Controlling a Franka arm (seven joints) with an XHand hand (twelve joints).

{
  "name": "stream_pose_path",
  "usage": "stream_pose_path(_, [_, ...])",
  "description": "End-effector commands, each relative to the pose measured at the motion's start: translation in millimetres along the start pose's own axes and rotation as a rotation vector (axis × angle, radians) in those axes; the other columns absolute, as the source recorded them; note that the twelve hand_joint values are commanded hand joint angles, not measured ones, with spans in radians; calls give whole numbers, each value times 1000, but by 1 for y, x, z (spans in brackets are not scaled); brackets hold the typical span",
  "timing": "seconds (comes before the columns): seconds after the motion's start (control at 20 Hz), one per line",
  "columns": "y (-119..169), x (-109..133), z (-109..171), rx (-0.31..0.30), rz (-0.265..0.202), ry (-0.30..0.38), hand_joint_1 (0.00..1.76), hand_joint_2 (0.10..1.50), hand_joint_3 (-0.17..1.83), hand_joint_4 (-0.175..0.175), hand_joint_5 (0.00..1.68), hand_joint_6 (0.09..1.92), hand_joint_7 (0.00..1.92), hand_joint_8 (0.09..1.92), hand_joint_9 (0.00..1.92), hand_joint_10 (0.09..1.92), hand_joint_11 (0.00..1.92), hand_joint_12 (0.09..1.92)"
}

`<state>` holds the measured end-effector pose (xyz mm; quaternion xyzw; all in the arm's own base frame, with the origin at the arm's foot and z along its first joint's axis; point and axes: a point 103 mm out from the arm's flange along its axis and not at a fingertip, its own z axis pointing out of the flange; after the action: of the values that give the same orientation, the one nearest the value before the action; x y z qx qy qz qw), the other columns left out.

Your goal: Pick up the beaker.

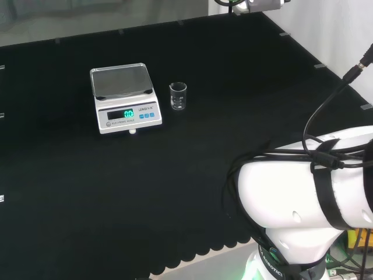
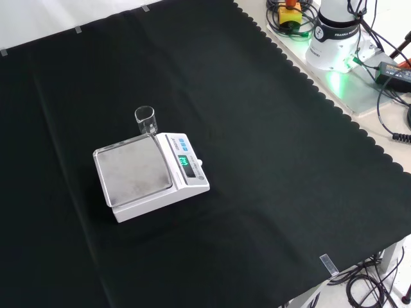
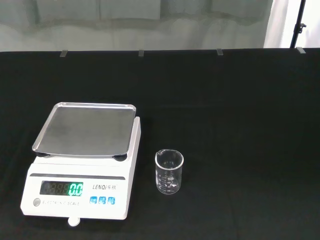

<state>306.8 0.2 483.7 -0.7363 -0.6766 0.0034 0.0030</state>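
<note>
A clear beaker (image 1: 178,96) is standing upright on the black cloth (image 1: 116,186), just beside the white scale (image 1: 123,99), nearer the cloth's far edge in the head view. Whether the hand's fingers are spread, I cannot tell.

A white scale (image 1: 125,99) stood on the black cloth (image 1: 87,192), its bare steel pan (image 3: 86,129) level and its green display (image 3: 62,188) lit beside blue buttons (image 3: 102,200). In the front view, cables (image 2: 393,77) and a yellow box (image 2: 289,14) lay beyond the cloth's scalloped edge.
</note>
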Motion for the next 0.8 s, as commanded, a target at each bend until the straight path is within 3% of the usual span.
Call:
stream_pose_path(0.05, [2, 5, 0, -14, -17, -6, 309, 1024, -50, -116, 169, 87, 77, 665, 114, 915, 297, 1472])
stream_pose_path(0.45, [21, 14, 1, -7, -75, -5, 261, 1064, -33, -106, 185, 87, 73, 788, 139, 922, 325, 1440])
stream_pose_path(0.7, [60, 20, 25, 1, -102, 47, 303, 1047, -41, -107, 197, 87, 78, 799, 153, 927, 329, 1442])
stream_pose_path(0.8, [78, 25, 38, 21, -109, 35, 334, 1034, -48, -107, 209, 87, 83, 805, 161, 928, 331, 1442])
